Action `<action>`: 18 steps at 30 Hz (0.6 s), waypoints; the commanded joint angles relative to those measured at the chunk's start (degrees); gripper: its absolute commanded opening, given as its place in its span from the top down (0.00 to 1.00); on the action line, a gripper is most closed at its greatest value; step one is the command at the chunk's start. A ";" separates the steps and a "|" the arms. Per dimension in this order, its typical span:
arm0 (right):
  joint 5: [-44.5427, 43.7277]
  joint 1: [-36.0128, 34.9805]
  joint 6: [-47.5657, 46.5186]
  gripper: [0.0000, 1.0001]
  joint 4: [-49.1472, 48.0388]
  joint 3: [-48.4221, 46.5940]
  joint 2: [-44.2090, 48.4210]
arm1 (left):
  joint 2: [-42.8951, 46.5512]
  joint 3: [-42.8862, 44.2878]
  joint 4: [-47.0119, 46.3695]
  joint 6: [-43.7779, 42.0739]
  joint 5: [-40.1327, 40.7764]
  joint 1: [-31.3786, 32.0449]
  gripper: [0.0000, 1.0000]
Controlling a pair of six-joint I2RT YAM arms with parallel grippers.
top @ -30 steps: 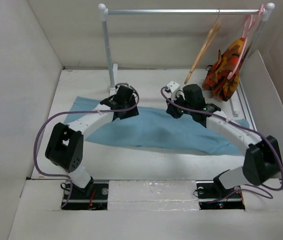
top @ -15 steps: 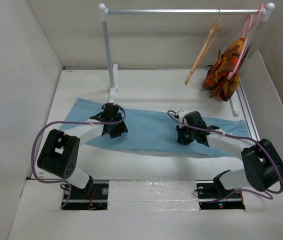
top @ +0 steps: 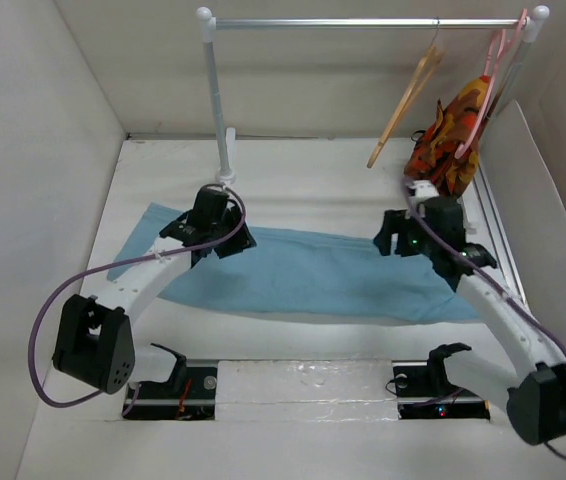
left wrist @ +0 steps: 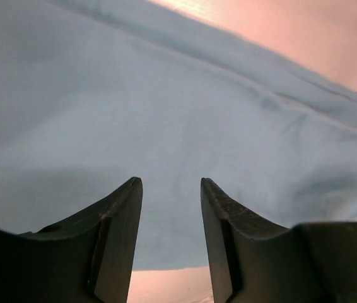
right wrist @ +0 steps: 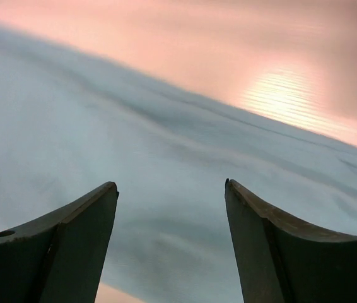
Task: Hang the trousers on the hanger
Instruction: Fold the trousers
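1. The left jaws stand a narrow way apart with nothing between them. In the left wrist view the trousers [left wrist: 166, 95] fill the ground beneath them, pale blue and lightly creased.
2. The right jaws are spread wide and hold nothing. The right wrist view is blurred, but the trousers [right wrist: 134, 158] lie under them, with bare tabletop [right wrist: 229, 38] beyond the cloth.
3. From above, the trousers [top: 313, 275] lie flat and stretched sideways on the tabletop [top: 313, 180]. The left jaws are over the trousers' far edge towards their left end, and the right jaws are over that edge towards their right end. Whether either touches the cloth I cannot tell.
4. The left arm [top: 143, 275] crosses the trousers' left part, and the right arm [top: 503, 310] runs past their right end.
5. The hanger [top: 403, 105] hangs tilted, well beyond the trousers' far right corner and apart from them, its hook on a metal rail [top: 363, 22].
6. Beyond the trousers' right end, a patterned garment [top: 448, 135] hangs from a pink hanger [top: 493, 60] on the same rail.
7. The rail's white post [top: 218, 100] stands just past the trousers' far edge.
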State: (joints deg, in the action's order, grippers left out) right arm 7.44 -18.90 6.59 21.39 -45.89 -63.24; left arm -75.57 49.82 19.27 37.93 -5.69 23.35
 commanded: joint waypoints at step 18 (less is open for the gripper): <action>-7.08 55.98 12.22 0.00 16.73 14.78 13.77 | 5.26 3.61 -6.18 -9.28 -4.07 19.88 0.96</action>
State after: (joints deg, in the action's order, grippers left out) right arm -1.74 35.00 20.38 36.03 -29.47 -46.57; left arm -73.34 51.37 13.96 30.17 -12.08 40.71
